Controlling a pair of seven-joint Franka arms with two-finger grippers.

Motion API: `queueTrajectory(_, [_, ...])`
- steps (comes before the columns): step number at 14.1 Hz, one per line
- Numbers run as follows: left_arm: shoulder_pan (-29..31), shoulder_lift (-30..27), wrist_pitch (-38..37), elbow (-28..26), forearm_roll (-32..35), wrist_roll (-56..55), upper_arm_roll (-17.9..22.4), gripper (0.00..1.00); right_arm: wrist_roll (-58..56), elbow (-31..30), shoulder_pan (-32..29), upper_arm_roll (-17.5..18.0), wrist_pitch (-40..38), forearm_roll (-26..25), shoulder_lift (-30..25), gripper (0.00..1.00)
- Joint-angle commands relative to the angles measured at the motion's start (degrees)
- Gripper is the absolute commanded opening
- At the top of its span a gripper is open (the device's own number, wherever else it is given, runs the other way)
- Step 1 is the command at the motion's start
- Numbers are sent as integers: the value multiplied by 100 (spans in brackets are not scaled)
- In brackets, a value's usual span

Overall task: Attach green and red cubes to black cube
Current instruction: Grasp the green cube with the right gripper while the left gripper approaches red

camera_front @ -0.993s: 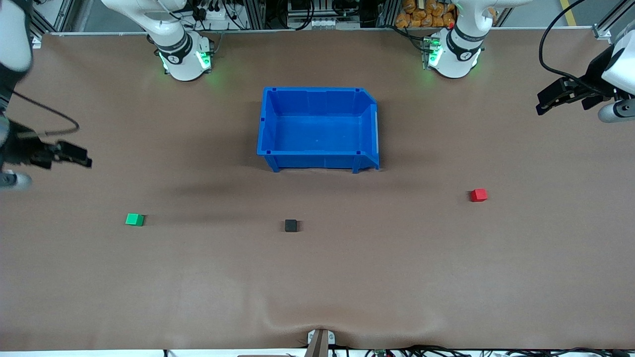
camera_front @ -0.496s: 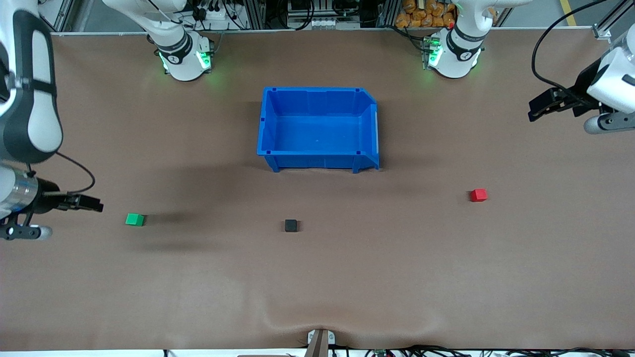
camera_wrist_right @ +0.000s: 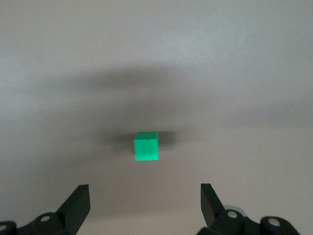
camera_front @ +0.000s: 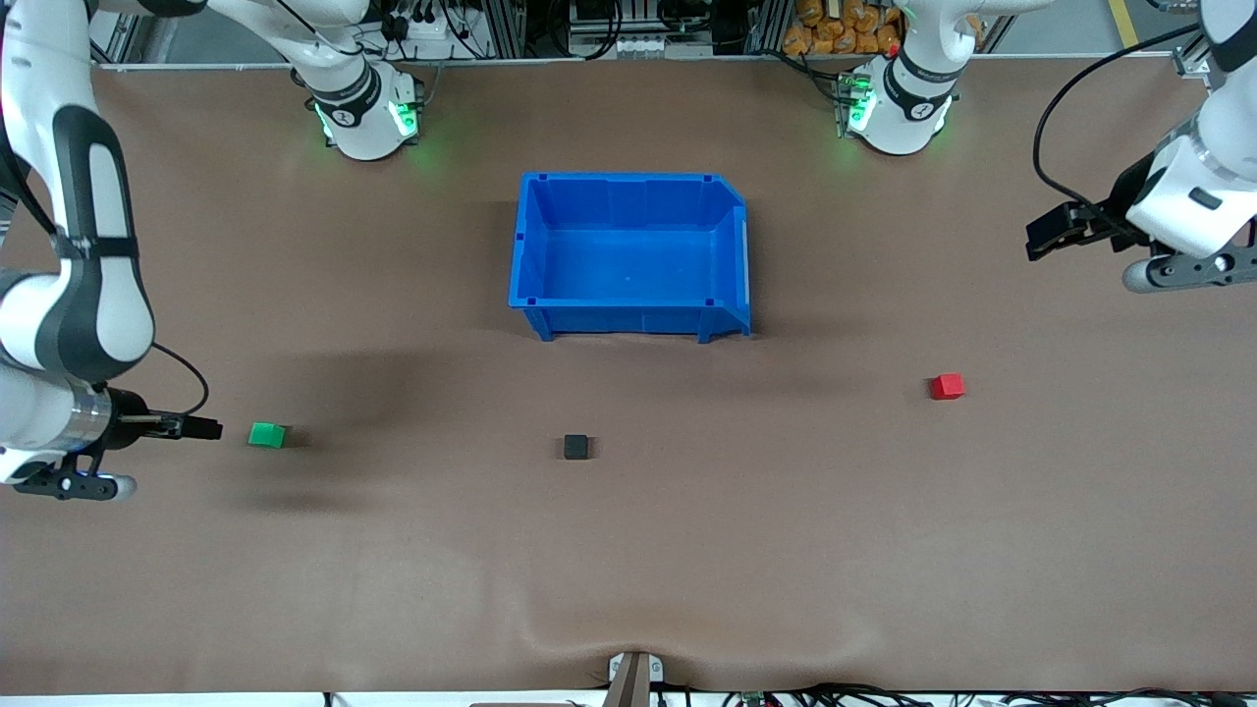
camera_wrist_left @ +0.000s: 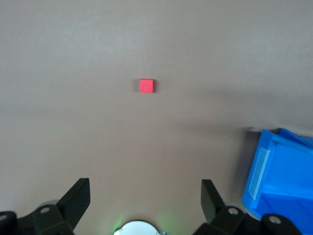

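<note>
The green cube point(camera_front: 266, 434) lies on the brown table toward the right arm's end. The matte black cube point(camera_front: 575, 447) lies mid-table, nearer the front camera than the bin. The red cube point(camera_front: 948, 386) lies toward the left arm's end. My right gripper point(camera_front: 201, 428) is open and empty over the table just beside the green cube, which shows ahead of its fingers in the right wrist view point(camera_wrist_right: 146, 146). My left gripper point(camera_front: 1046, 234) is open and empty over the table near the left arm's end, well apart from the red cube point(camera_wrist_left: 146, 85).
A blue open bin point(camera_front: 628, 255) stands mid-table, farther from the front camera than the black cube; its corner shows in the left wrist view point(camera_wrist_left: 283, 176). The two arm bases stand at the table's back edge. A small bracket point(camera_front: 633, 673) sits at the front edge.
My right arm has swung down and in, bringing its gripper close beside the green cube. My left gripper has moved a little inward over the table. The cubes have not moved.
</note>
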Motion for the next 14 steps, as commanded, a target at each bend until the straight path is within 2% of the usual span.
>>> queueTrajectory(1, [-14,-86,749,-624,114,44,-14,100,-74,33,-162,125,233,5,263,100])
queueTrajectory(4, [12,45,1480,-1038,114,53,-5,100,-690,-336,-126,134,487,5,307,100])
queueTrajectory(8, [108,563,1929,-1048,114,35,-5,100,-690,-942,40,134,1295,5,307,100])
queueTrajectory(11, [266,1081,2315,-995,106,36,-5,100,-690,-1373,-3,143,1613,5,360,100])
queueTrajectory(14, [380,1609,2755,-978,114,44,-5,100,-708,-1392,-30,143,1762,5,439,100])
